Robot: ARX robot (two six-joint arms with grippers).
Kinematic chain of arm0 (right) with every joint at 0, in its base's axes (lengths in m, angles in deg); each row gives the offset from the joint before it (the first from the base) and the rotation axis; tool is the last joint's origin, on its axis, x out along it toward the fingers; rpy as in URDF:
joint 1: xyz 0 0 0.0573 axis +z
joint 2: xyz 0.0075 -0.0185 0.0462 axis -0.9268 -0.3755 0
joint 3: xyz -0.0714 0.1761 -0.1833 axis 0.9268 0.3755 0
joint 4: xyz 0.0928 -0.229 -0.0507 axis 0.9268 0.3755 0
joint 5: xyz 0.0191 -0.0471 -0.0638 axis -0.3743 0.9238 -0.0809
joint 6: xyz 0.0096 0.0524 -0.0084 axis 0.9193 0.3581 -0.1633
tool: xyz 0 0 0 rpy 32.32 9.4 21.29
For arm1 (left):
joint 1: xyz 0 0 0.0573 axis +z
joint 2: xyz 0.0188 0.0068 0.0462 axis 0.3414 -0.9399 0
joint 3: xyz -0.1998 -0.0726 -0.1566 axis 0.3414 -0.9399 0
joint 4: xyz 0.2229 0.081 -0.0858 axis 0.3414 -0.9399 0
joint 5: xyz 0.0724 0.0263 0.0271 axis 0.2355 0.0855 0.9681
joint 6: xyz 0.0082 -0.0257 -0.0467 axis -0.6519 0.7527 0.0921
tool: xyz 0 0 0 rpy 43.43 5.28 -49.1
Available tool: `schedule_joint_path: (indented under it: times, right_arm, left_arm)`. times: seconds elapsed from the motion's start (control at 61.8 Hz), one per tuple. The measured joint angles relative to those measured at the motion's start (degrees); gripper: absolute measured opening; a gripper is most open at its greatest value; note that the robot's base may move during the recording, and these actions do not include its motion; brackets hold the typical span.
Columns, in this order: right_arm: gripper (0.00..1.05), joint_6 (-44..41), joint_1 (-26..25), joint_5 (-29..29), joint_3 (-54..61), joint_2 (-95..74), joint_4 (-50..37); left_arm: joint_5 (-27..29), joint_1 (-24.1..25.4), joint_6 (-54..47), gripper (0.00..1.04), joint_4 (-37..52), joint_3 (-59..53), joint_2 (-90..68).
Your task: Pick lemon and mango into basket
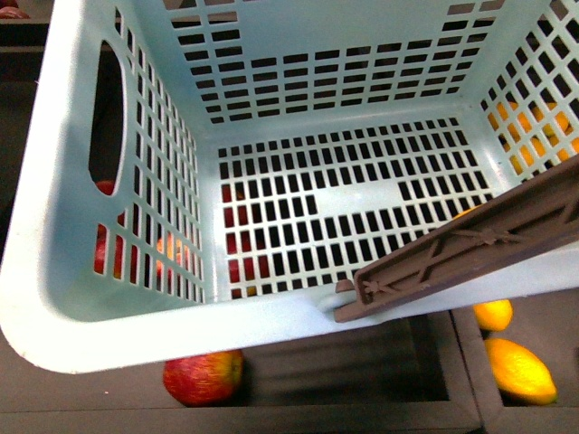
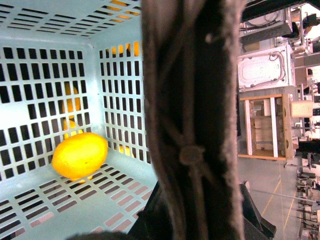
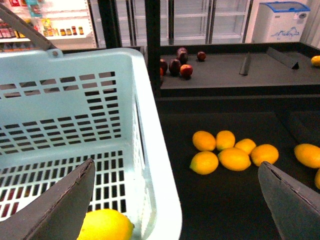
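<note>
Lemon, smooth, glossy and oval, lies on the slotted floor of the pale aqua plastic basket, just beneath one finger of the right gripper (its jaws spread wide). A ribbed brown handle hides the left gripper, so its state cannot be told.

Basket: one. Lemon inside it: one. Yellow fruits on surface: seven whole, more cut off. Dark red fruits: about five.

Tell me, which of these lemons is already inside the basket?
The lone lemon on the floor of the basket; the other lemons lie clustered on the dark shelf outside.
</note>
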Motion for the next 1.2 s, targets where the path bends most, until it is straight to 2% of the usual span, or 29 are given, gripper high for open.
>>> schedule_joint_path:
  times: [0.421, 1.198]
  right_arm:
    - [0.96, 0.00, 0.00, -0.17, 0.09, 0.07, 0.00]
    - [0.96, -0.02, 0.00, -0.17, 0.26, 0.07, 0.13]
  left_arm:
    - [1.62, 0.55, -0.15, 0.04, -0.04, 0.00, 0.00]
    - [1.01, 0.59, -0.28, 0.04, -0.07, 0.00, 0.00]
